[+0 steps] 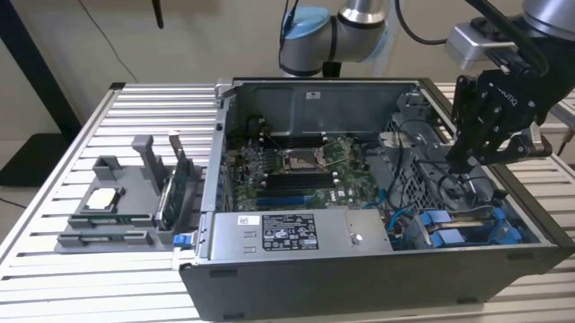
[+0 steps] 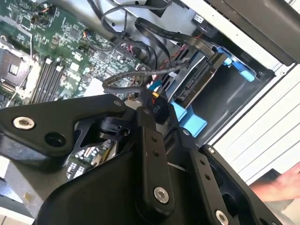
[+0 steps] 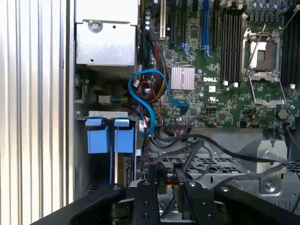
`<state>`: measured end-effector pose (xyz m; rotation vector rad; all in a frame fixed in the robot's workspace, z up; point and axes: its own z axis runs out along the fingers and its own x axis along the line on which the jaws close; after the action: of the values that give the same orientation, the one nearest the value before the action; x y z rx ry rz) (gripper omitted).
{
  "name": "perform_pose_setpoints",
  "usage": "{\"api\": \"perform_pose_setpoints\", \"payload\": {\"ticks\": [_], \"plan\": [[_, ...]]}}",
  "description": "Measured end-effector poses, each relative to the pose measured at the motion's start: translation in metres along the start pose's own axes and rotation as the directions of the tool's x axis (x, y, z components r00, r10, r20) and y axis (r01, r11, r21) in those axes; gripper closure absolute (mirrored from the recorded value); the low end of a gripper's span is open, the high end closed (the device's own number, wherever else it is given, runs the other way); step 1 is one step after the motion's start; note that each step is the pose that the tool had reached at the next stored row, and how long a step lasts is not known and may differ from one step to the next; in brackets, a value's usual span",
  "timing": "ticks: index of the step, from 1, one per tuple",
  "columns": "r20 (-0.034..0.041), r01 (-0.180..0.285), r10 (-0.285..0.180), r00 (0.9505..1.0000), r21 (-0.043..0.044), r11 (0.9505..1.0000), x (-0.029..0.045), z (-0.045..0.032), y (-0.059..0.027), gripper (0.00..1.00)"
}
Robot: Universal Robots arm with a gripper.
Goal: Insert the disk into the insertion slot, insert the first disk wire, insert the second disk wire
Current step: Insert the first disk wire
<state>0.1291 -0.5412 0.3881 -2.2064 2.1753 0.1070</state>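
Computer case (image 1: 359,269), opened, is set on a slatted desk (image 1: 81,282); a motherboard (image 1: 301,165) and a grey power-supply box (image 1: 287,232) are seen inside. The disk (image 2: 200,79), clipped in its blue carrier, is seated in the insertion slot (image 3: 107,114) at the case corner on the exterior view's right, near the power-supply box. The gripper (image 1: 465,161) is positioned over that side of the case. Its fingers (image 3: 181,178) are clenched on a black wire connector (image 2: 158,111), which is held apart from the disk. A blue data cable (image 3: 140,93) is looped beside the slot.
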Motion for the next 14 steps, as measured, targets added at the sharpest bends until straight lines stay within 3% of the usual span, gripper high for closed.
{"api": "perform_pose_setpoints", "payload": {"ticks": [9, 11, 14], "plan": [[-0.0001, 0.015, -0.015, 0.9999, -0.0022, 0.9999, 0.0028, -0.0002, -0.0003, 0.73], [-0.0001, 0.015, -0.015, 0.9999, -0.0023, 0.9999, 0.0029, -0.0002, -0.0004, 0.81], [-0.0002, 0.015, -0.015, 0.9999, -0.0023, 0.9999, 0.0029, -0.0002, -0.0004, 0.81]]}}
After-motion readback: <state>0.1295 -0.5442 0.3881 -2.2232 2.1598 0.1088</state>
